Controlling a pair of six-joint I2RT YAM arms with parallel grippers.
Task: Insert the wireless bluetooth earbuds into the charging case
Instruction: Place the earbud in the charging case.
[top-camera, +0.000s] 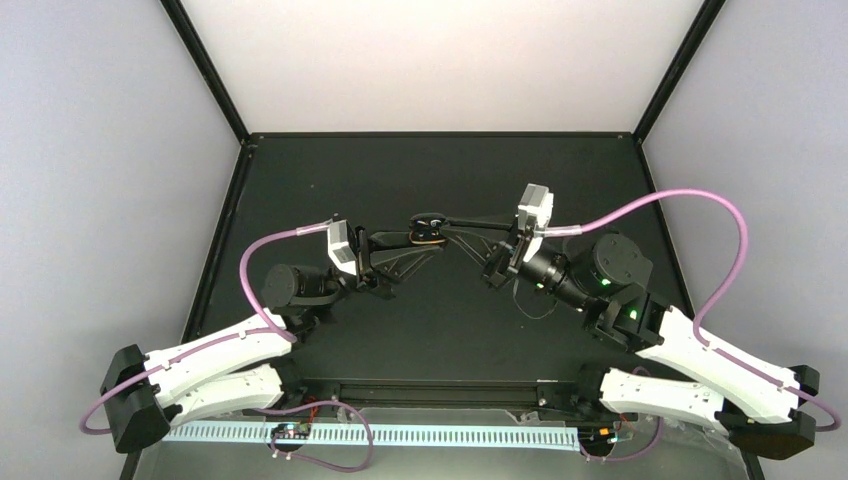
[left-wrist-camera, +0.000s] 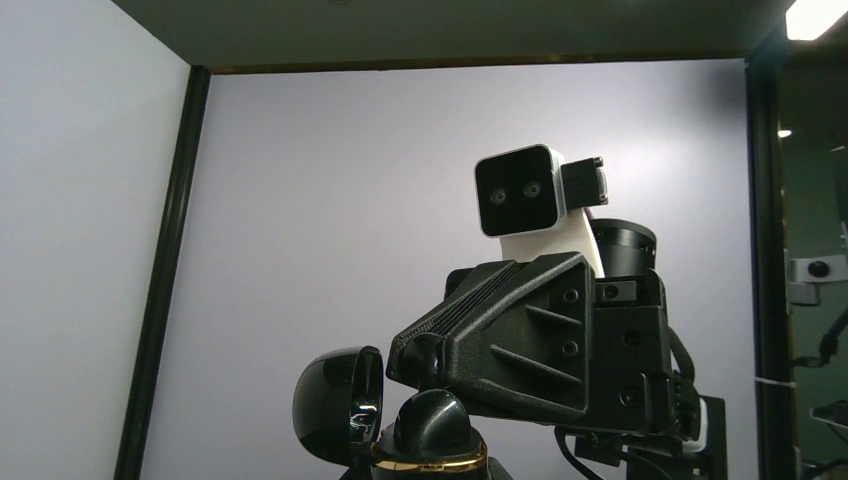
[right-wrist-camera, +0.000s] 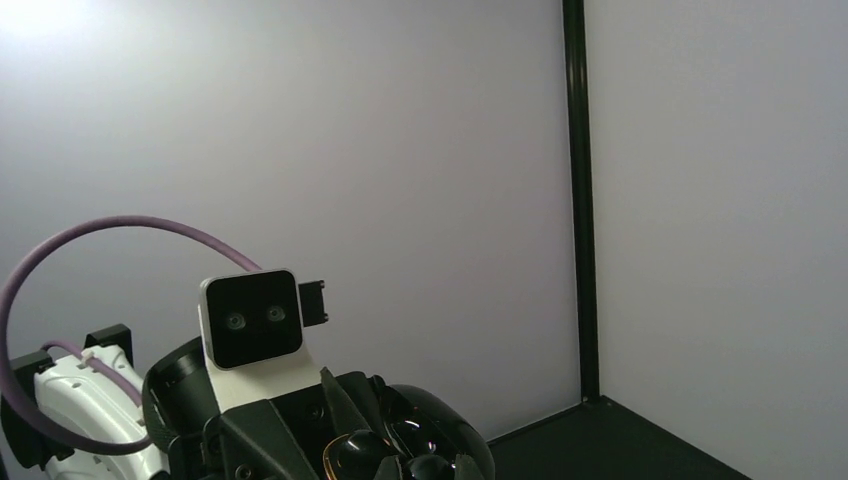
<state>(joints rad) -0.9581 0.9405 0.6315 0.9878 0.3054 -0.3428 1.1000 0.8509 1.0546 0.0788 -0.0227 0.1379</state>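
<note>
While both my arms meet over the dark tabletop (top-camera: 300, 180), my left pincer (top-camera: 416, 240) is clamped almost fully closed on the glossy black, gold-rimmed hinged charging case (left-wrist-camera: 338, 405). It holds the case at its tips with the lid swung open to one side. My right pincer (left-wrist-camera: 424, 358) is nearly closed too, its tips directly over the case's mouth, at a small black rounded earbud (left-wrist-camera: 430, 420) sitting in the gold rim. Whether it actually grips that bud, I cannot tell.
</note>
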